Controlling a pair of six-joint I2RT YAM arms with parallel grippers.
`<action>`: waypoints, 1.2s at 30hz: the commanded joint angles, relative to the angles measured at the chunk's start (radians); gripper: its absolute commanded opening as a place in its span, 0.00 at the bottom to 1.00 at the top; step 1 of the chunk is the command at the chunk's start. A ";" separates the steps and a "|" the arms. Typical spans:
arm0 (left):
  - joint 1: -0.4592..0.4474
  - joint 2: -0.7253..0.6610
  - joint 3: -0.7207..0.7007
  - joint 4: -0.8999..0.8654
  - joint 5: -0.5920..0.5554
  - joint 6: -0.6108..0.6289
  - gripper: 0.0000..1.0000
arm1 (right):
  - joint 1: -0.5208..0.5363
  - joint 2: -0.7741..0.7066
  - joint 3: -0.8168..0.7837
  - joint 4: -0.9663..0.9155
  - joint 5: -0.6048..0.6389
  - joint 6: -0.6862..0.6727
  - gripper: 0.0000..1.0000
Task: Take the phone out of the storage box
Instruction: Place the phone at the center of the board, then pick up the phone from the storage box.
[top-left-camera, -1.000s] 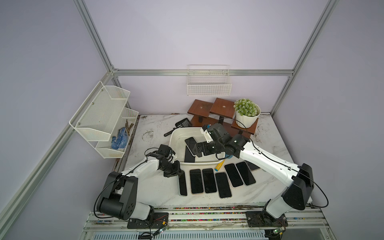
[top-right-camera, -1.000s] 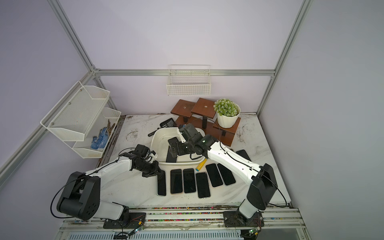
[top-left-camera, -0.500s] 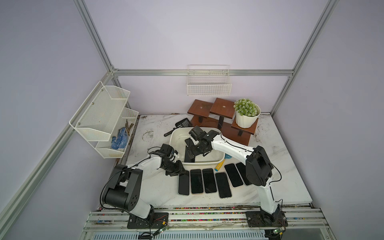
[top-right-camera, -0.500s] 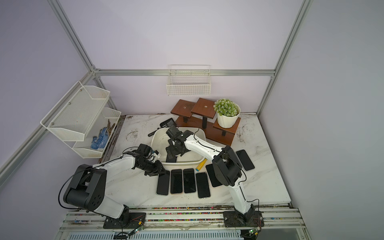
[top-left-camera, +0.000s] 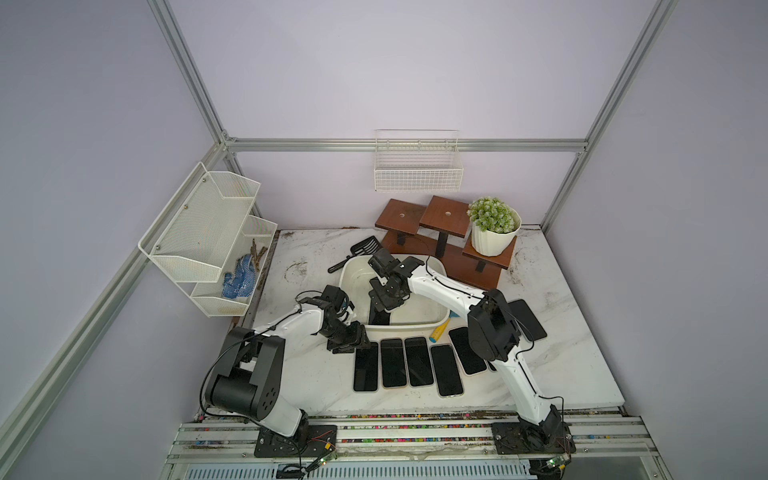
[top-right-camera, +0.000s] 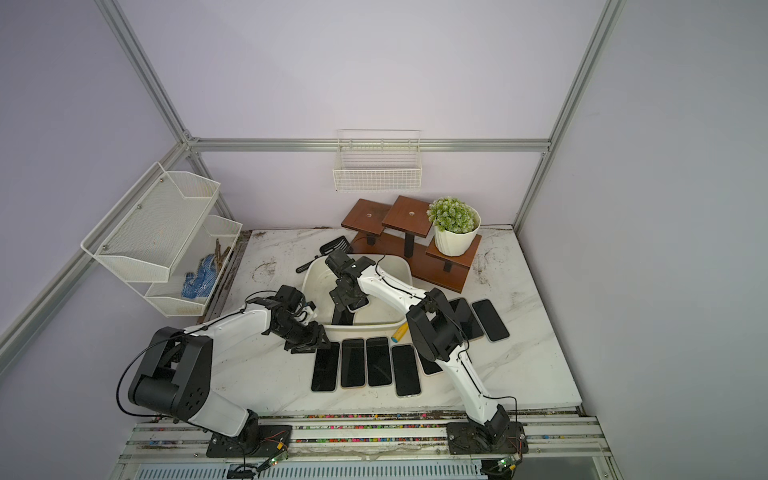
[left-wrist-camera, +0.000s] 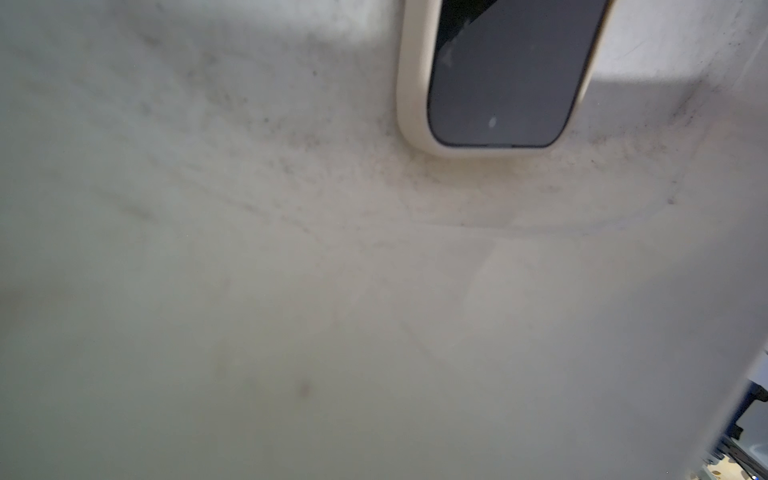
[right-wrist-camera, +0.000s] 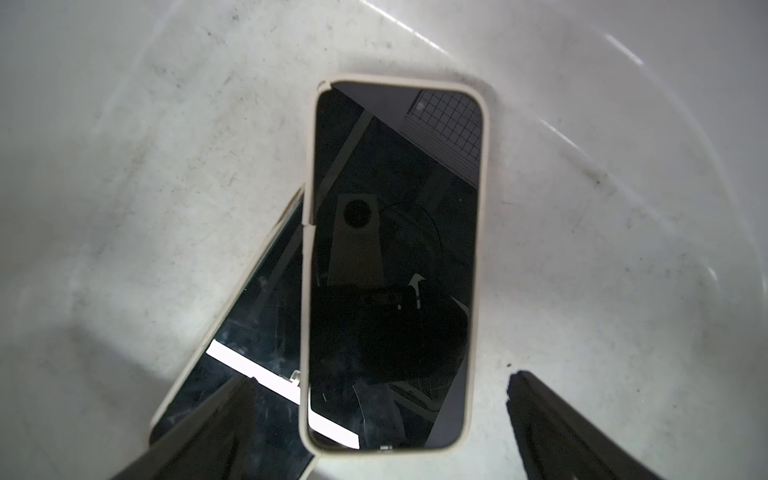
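Scuffed white plastic, the floor of the storage box (right-wrist-camera: 124, 166), lies under my right gripper (right-wrist-camera: 382, 378), its jaws wide and empty. The cream-cased phone (right-wrist-camera: 390, 266) sits beneath them, overlapping a second phone (right-wrist-camera: 249, 332). Reaching, I judge; next, descend and pinch its long edges. My left gripper (top-left-camera: 348, 347) hovers by the row's end phone (top-left-camera: 365, 368); its spread I cannot tell. A second ago my right arm was higher; now it reaches down into the box.
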 joint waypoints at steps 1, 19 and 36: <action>0.006 -0.016 0.025 -0.100 -0.023 0.015 0.65 | -0.011 0.031 0.034 -0.018 0.010 -0.029 1.00; 0.014 -0.127 0.074 -0.172 0.001 -0.019 0.68 | -0.054 0.123 0.078 -0.023 -0.115 -0.036 1.00; 0.091 -0.260 0.112 -0.146 0.059 -0.124 0.73 | -0.057 0.088 0.037 -0.014 -0.114 -0.031 0.78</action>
